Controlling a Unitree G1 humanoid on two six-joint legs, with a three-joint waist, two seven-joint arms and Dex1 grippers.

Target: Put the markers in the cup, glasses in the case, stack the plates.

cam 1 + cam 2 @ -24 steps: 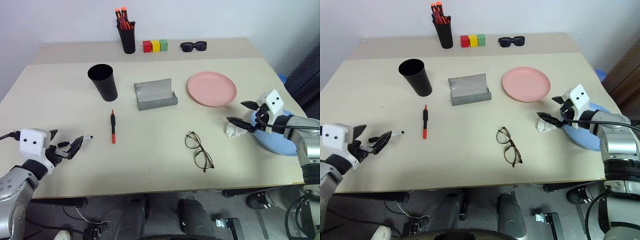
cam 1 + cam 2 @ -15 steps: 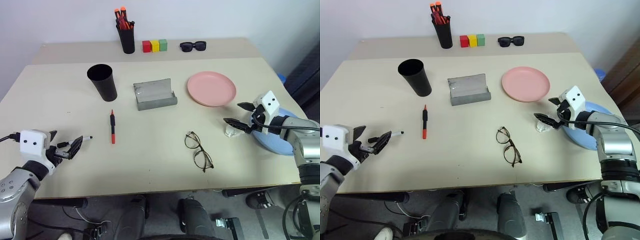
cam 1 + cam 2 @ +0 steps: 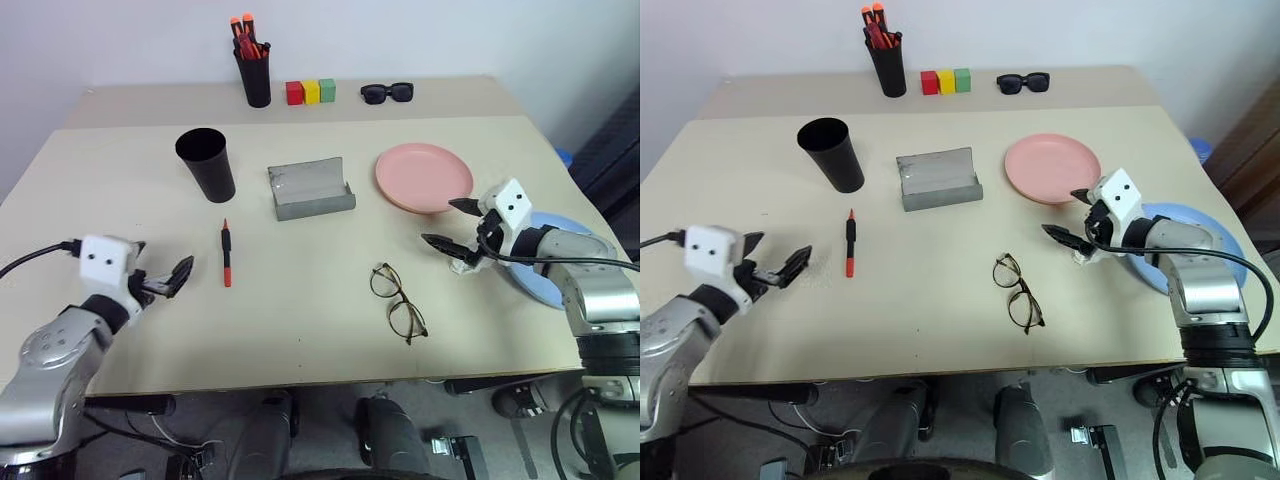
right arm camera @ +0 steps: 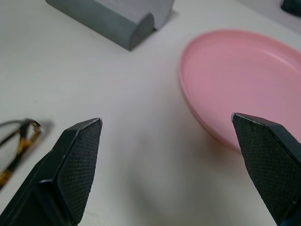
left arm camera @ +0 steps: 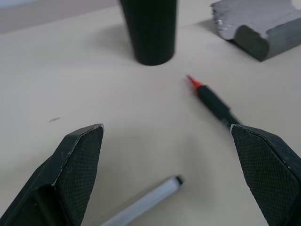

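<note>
Both tools gape wide, empty. Left tool (image 3: 170,281) hovers short of the red-tipped marker (image 5: 143,204), near the cup (image 3: 206,163); it should drop squarely astride the barrel before closing.

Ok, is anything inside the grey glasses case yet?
No: the case stands open and only its bare grey lining shows. The glasses lie on the table in front of it. The trough behind the case's front lip is hidden.

Two markers (image 5: 214,102), two plates (image 3: 424,177).
</note>
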